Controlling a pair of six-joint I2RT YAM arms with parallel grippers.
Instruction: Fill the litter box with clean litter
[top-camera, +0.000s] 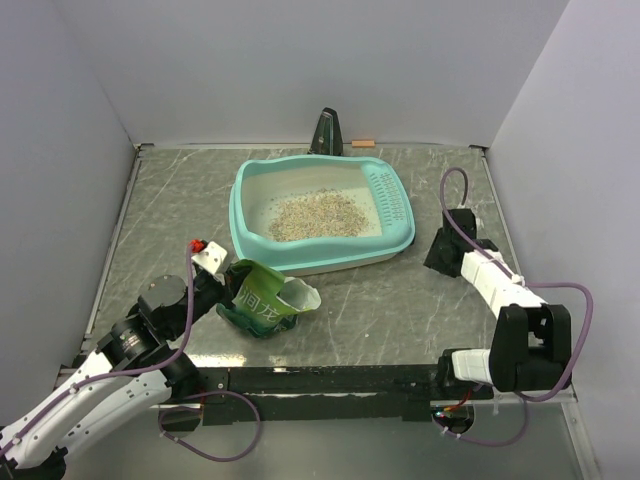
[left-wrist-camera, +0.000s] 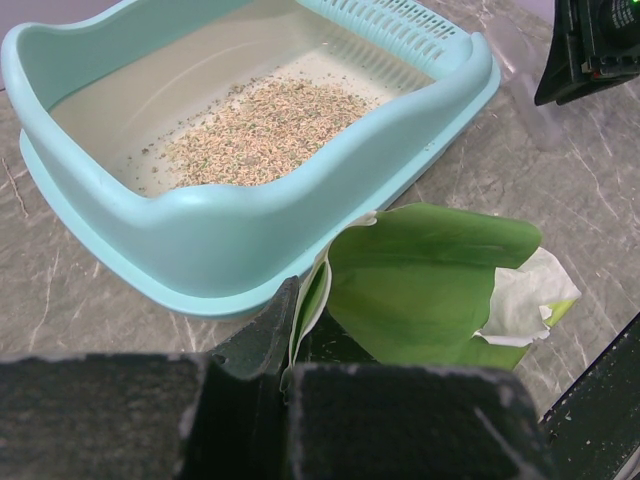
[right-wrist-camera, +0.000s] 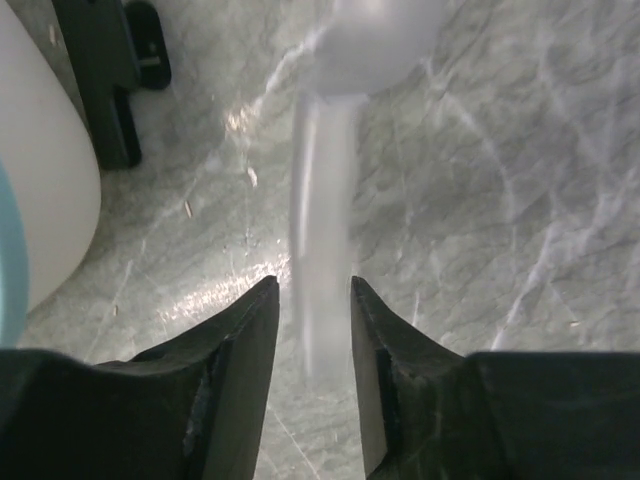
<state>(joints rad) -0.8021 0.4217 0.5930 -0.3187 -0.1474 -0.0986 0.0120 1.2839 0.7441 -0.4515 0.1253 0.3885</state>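
The teal litter box sits at the table's middle back, with a loose heap of beige clean litter on its whitish floor; the slotted grid is at its right end. The left wrist view shows the litter box and the litter just beyond a green bag. My left gripper is shut on the edge of this green bag, which rests on the table in front of the box. My right gripper stands open right of the box, with the handle of a translucent scoop lying between its fingers.
A black stand rises at the back wall behind the box. A small orange piece lies beside it. Grey walls close the table on three sides.
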